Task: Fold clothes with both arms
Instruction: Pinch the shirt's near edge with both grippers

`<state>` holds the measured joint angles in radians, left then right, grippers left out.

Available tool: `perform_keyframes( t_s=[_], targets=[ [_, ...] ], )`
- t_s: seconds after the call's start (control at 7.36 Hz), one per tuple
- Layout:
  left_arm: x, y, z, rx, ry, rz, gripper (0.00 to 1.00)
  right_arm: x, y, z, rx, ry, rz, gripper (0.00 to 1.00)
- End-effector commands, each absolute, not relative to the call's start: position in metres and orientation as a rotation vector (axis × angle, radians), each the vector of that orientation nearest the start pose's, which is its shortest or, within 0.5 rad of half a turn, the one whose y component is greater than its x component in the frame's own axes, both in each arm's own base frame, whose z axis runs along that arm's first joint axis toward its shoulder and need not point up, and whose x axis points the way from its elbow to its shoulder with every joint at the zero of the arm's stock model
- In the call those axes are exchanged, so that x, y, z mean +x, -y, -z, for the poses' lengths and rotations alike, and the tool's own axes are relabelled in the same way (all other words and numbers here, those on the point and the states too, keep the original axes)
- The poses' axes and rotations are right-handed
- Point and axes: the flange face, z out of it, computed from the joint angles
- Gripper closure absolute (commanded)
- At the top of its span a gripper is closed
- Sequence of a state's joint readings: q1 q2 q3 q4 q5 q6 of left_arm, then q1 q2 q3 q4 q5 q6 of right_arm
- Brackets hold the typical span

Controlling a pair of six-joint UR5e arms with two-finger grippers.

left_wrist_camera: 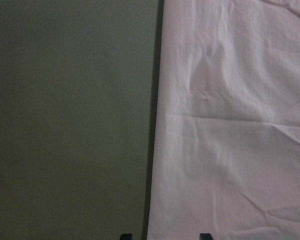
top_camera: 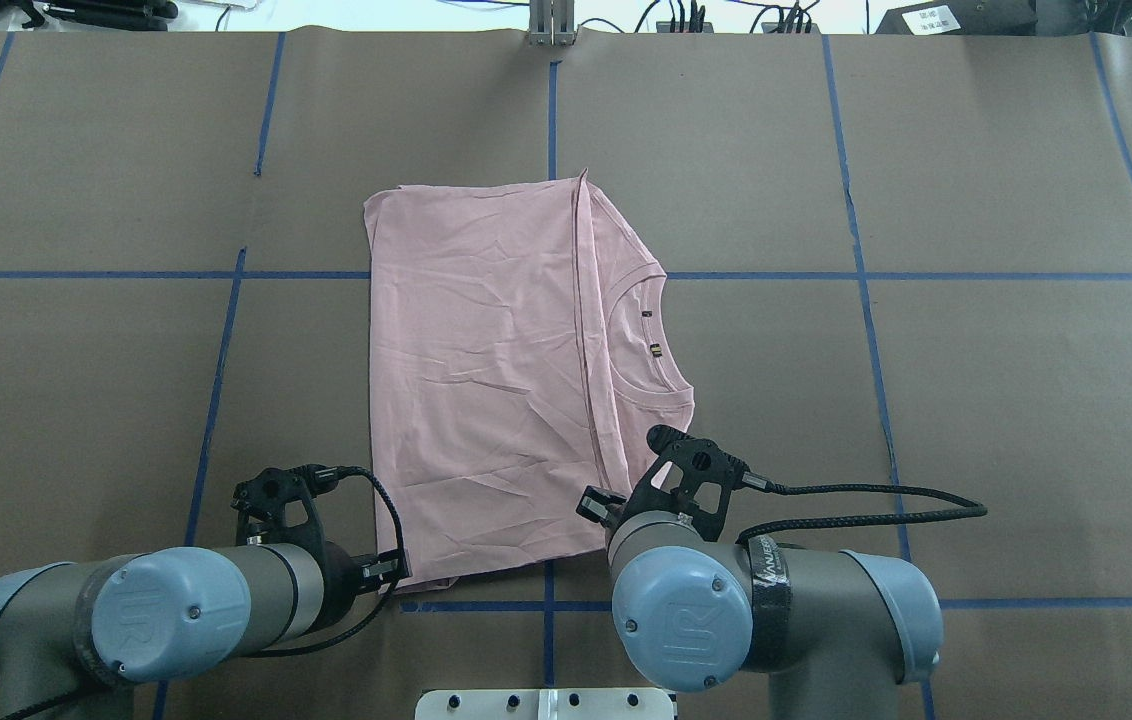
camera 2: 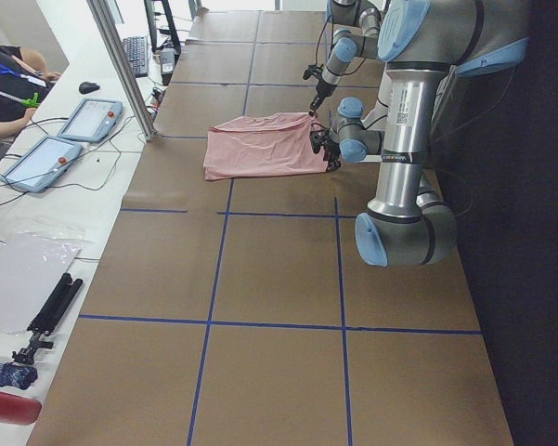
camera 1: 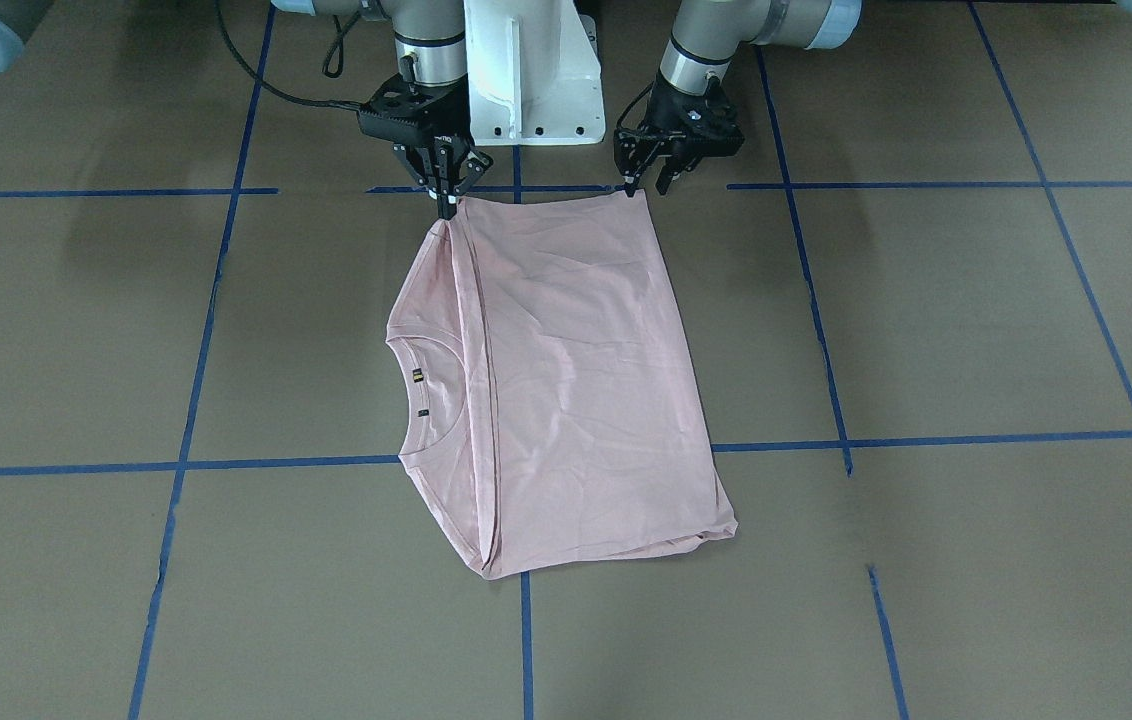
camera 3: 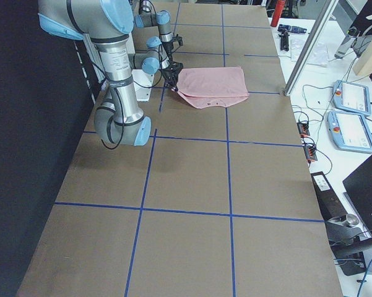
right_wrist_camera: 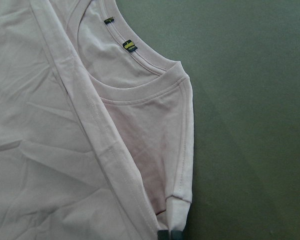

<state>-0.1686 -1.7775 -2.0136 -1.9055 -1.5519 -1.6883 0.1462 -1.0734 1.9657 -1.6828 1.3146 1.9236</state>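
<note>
The pale pink T-shirt point(camera 1: 566, 380) lies folded on the brown table, plain side up, with its ribbed collar point(camera 1: 426, 385) showing at one side; the cartoon is hidden. It also shows in the overhead view point(top_camera: 486, 380). My right gripper point(camera 1: 446, 205) is shut on the near collar-side corner of the shirt; its wrist view shows the pinched sleeve fold point(right_wrist_camera: 177, 205). My left gripper point(camera 1: 646, 185) is open at the other near corner. In its wrist view point(left_wrist_camera: 164, 235) the fingertips straddle the shirt's edge point(left_wrist_camera: 159, 150).
Blue tape lines point(camera 1: 826, 350) grid the brown table. The white pedestal base point(camera 1: 526, 70) stands right behind the grippers. Black cables point(top_camera: 856, 520) trail from the wrists. Tablets point(camera 2: 88, 119) and a metal post point(camera 2: 125, 65) are on the side bench, beyond the table's far edge.
</note>
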Motion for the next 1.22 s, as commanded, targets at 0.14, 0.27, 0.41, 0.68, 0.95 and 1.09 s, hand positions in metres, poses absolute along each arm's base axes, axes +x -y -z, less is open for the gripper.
perform_keyframes(
  t_s=[0.14,0.27,0.41,0.68,0.95,1.09],
  targets=[
    [0.5258,0.2249,-0.3117,0.04,-0.983,0.27,0.49,-0.5577,0.2439,-0.2304,0.166,0.805,-0.572,1.0],
    [0.5252,0.225,-0.3118,0.042,-0.983,0.27,0.49,-0.5573,0.2438,-0.2289,0.166,0.808,-0.572,1.0],
    [0.5249,0.2249,-0.3127,0.042,-0.981,0.27,0.49,-0.5573,0.2438,-0.2289,0.165,0.809,-0.573,1.0],
    [0.523,0.2246,-0.3181,0.042,-0.97,0.269,0.49,-0.5573,0.2438,-0.2291,0.165,0.807,-0.573,1.0],
    [0.5234,0.2247,-0.3188,0.043,-0.969,0.268,0.49,-0.5573,0.2438,-0.2289,0.165,0.809,-0.573,1.0],
    [0.5234,0.2245,-0.3191,0.042,-0.967,0.267,0.49,-0.5573,0.2438,-0.2289,0.165,0.809,-0.573,1.0]
  ],
)
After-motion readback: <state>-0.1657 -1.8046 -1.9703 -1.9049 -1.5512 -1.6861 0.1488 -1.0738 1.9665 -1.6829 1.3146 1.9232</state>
